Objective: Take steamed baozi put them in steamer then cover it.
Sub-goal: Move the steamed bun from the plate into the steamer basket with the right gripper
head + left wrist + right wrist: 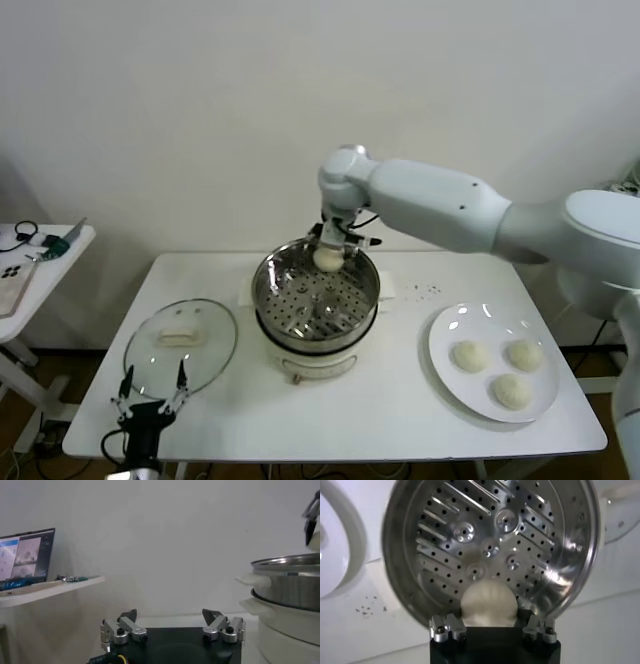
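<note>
Table point(400, 400) with the steamer point(316, 300) at its centre, basket uncovered so buns can be dropped in. Lid point(181, 338) lies left of the steamer, set aside for covering last. Plate point(450, 330) right of the steamer carries three baozi point(496, 371). Right gripper point(329, 253), over the steamer's far rim, pinches a fourth bun point(487, 603) for release inside. Left gripper point(172, 628), left of the steamer and near the lid, waits with fingers spread.

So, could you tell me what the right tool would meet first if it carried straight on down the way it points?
Most likely the steamer's perforated steel floor: the right tool, shut on a baozi, points into the basket, which looks empty below.
</note>
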